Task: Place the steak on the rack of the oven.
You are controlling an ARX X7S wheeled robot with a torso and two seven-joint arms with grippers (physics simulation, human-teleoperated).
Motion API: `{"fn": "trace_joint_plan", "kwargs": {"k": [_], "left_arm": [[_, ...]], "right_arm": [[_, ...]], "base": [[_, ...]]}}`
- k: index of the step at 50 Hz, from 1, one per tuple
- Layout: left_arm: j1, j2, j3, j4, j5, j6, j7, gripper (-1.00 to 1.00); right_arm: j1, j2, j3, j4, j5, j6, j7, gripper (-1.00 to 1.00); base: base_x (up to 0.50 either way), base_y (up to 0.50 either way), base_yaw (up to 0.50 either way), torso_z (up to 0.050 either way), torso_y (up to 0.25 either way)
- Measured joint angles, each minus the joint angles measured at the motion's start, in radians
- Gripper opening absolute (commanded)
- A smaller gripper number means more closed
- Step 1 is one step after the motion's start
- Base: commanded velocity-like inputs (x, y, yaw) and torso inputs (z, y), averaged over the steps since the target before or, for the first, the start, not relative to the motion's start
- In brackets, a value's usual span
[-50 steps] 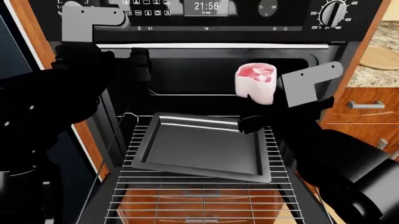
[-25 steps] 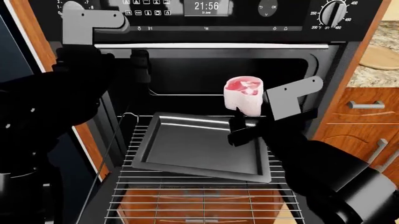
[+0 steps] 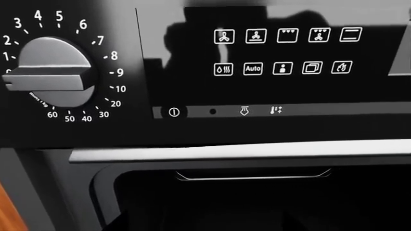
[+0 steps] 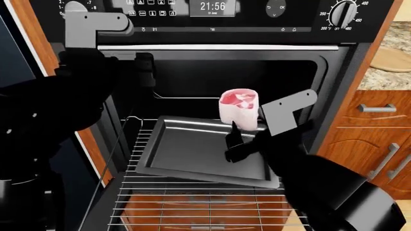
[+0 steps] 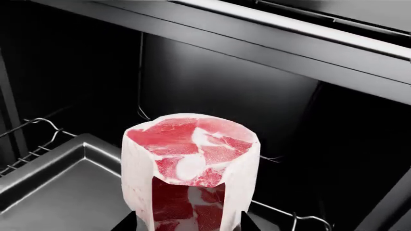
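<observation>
The right gripper [image 4: 236, 139] is pinching the steak [image 4: 238, 109] above the baking tray [image 4: 192, 149]; setting it on the rack [image 4: 205, 211] remains; left jaws' state is unclear

A dark rectangular baking tray [image 4: 192, 151] is seen lying slightly askew, its raised rim catching light along the far edge. Wooden cabinet fronts [image 4: 369, 130] with silver bar handles [image 4: 377, 108] are seen to the right. A speckled stone countertop [image 4: 385, 72] is seen above them, with a round flat wooden board [image 4: 393, 58] lying on it. An orange-brown wood panel [image 4: 29, 33] is seen at the left edge
</observation>
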Motion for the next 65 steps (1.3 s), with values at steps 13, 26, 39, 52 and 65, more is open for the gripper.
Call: {"fn": "trace_joint_plan", "kwargs": {"k": [13,26,39,52,65], "left_arm": [[0.000,0.006,0.011,-0.010,0.000,0.013,0.003,1.00],[-0.005,0.011,0.020,-0.016,-0.003,0.019,0.002,1.00],[-0.001,0.008,0.020,-0.017,-0.008,0.024,0.001,1.00],[0.009,0.005,0.026,-0.026,-0.008,0.040,0.005,1.00],[0.005,0.005,0.034,-0.035,-0.008,0.047,0.007,1.00]], "right_arm": [[-0.018,-0.008,-0.033,0.025,-0.013,-0.031,-0.013,-1.00],[-0.036,-0.014,-0.055,0.047,-0.021,-0.057,-0.021,-1.00],[-0.052,-0.021,-0.074,0.068,-0.028,-0.081,-0.028,-1.00],[-0.072,-0.029,-0.093,0.093,-0.036,-0.111,-0.038,-1.00],[-0.094,-0.031,-0.105,0.118,-0.043,-0.141,-0.046,-1.00]], "base": [[0.00,0.00,0.00,0.000,0.000],[0.00,0.00,0.00,0.000,0.001],[0.00,0.00,0.00,0.000,0.000],[0.00,0.00,0.00,0.000,0.001],[0.00,0.00,0.00,0.001,0.000]]}}
